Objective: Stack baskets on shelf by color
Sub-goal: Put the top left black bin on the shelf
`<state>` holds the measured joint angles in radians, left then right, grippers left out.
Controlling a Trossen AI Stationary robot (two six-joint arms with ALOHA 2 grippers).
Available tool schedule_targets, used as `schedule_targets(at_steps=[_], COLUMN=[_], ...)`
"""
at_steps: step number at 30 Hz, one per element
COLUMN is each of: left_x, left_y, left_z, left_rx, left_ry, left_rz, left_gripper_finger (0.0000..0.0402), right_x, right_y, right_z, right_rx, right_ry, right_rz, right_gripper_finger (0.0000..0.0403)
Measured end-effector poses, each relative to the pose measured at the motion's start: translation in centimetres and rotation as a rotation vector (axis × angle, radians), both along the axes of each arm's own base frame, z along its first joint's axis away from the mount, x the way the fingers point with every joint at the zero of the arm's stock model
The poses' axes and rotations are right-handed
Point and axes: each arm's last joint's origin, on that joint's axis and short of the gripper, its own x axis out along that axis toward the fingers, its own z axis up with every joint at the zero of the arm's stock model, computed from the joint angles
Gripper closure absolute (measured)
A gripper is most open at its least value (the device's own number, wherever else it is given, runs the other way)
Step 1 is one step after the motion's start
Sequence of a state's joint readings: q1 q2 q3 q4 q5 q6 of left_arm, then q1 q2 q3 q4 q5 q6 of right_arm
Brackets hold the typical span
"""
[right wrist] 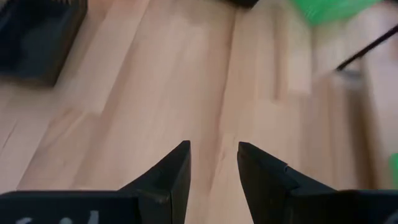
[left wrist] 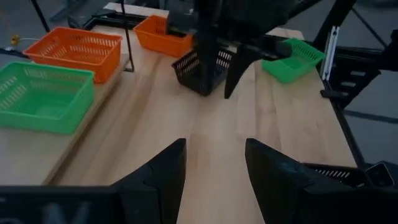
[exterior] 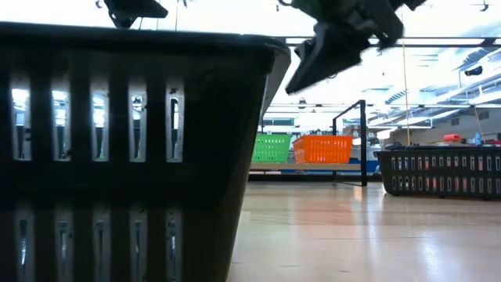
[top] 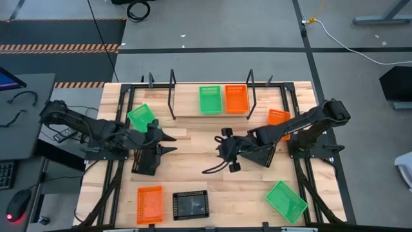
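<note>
Right hand [top: 221, 154] hovers open and empty, black basket [top: 145, 161] well apart leftward.

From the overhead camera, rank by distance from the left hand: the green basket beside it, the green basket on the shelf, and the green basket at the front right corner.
1. Green basket, just beside the left hand.
2. Green basket on the shelf, at the back.
3. Green basket at the front right corner.

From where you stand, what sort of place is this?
Probably a robotics lab or workshop: a wooden table bearing two mounted arms sits on a taped concrete floor, with loose cables and a desk with a mouse alongside.
</note>
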<state>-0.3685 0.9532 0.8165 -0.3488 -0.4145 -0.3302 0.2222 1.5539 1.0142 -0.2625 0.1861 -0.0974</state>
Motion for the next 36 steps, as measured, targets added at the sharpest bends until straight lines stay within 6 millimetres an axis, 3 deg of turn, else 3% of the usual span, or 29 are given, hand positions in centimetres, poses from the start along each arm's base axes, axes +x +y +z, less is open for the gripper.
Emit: schedule_targets(at_steps=[8, 15, 27, 36], left_x=[1.5, -0.2, -2.4, -1.6], left_y=[-1.2, -1.7, -3.5, -4.9], left_z=[-1.9, -4.0, -5.5, -6.8], left_rx=[-0.087, -0.240, -0.400, -0.323], left_ry=[0.099, 0.358, 0.607, 0.686], left_rz=[-0.011, 0.061, 0.124, -0.006], left_gripper_finger=[0.0228, 0.0228, 0.0228, 0.0228], right_x=[-0.7, -0.9, -0.5, -0.2], right_y=[1.4, 2.4, 1.5, 1.2], right_z=[-0.7, -0.6, -0.6, -0.3], right_rx=[0.041, 0.028, -0.023, -0.002], right_ry=[0.024, 0.011, 0.001, -0.041], right_rz=[0.018, 0.065, 0.069, 0.044], right_gripper_finger=[0.0266, 0.0266, 0.0266, 0.0266])
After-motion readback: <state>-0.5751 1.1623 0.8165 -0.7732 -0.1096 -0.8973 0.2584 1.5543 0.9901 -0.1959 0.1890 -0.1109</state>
